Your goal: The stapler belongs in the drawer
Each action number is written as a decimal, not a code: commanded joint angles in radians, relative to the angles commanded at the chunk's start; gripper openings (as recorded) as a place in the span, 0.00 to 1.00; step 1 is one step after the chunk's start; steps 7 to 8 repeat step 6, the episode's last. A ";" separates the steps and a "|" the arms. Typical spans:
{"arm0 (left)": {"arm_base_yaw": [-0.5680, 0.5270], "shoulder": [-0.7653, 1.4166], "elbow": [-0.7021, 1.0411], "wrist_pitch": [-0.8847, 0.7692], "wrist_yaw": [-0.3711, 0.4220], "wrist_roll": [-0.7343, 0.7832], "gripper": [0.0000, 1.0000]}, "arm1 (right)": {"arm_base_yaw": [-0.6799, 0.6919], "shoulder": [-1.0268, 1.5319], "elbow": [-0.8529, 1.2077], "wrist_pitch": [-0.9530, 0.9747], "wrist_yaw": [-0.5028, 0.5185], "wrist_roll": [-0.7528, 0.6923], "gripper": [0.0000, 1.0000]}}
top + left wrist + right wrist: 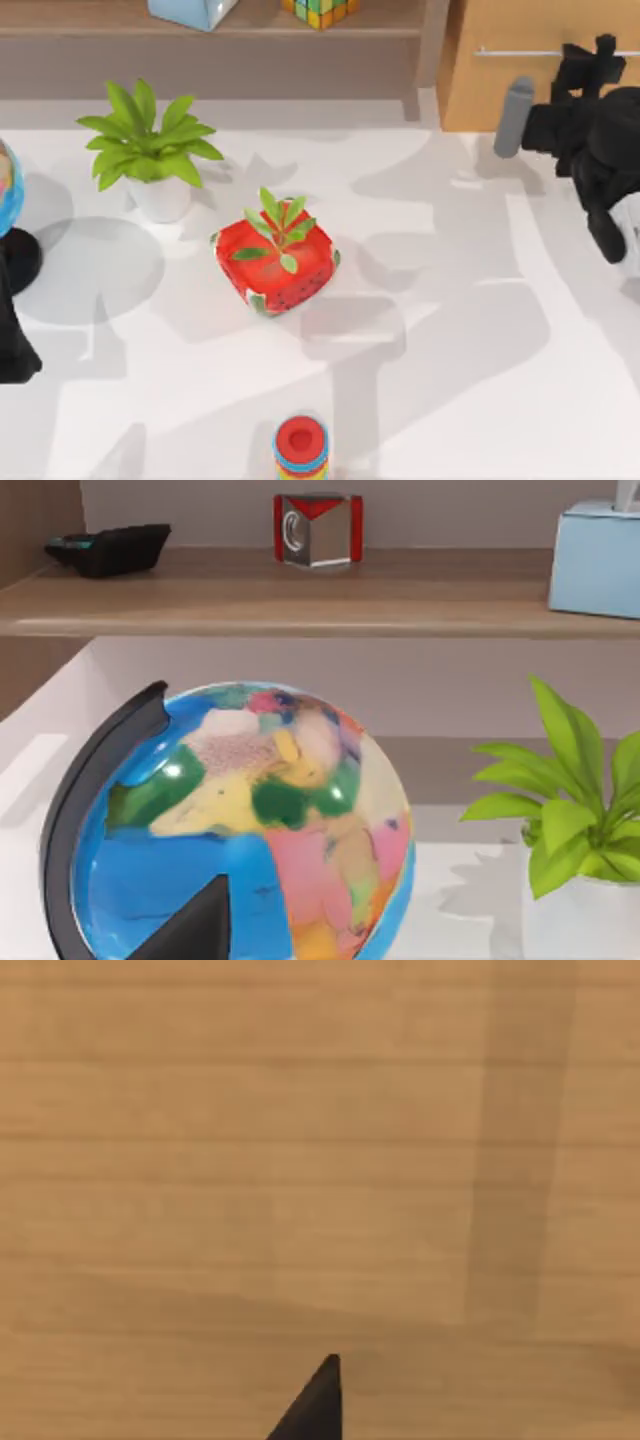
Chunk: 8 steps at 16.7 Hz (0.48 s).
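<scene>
At the table's left edge our left arm is parked beside the globe. Its wrist camera looks over that globe towards the wall shelf. Of the left gripper we see one dark tip against the globe, so we cannot tell whether it is spread or pressed together.

The stapler lies flat at the shelf's end, a low black body with a teal touch. It is well apart from the red-and-silver cube and the blue tissue box farther along. So it is on the shelf, not in the drawer.

We judge it hard and stiff, fairly heavy for its size, with a smooth shell that could slip. The hinged top may give if pinched from above. A hold across its two long sides near the middle, where the weight balances, looks safest.

Moving right along the table, we see a potted plant, a strawberry-patterned pot and a stack of coloured rings.

At far right our right gripper is up against the wooden drawer front, close to its silver bar handle. Its wrist view faces the wood from very near. Whether this gripper is spread or closed, and whether it has the handle, we cannot tell. Nor can we tell whether the drawer is pulled out at all.
</scene>
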 joint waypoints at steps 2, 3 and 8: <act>0.000 0.000 0.000 0.000 0.000 0.000 1.00 | 0.000 0.000 0.000 0.000 0.000 0.000 1.00; 0.000 0.000 0.000 0.000 0.000 0.000 1.00 | 0.000 0.000 0.000 0.000 0.000 0.000 1.00; 0.000 0.000 0.000 0.000 0.000 0.000 1.00 | 0.000 0.000 0.000 0.000 0.000 0.000 1.00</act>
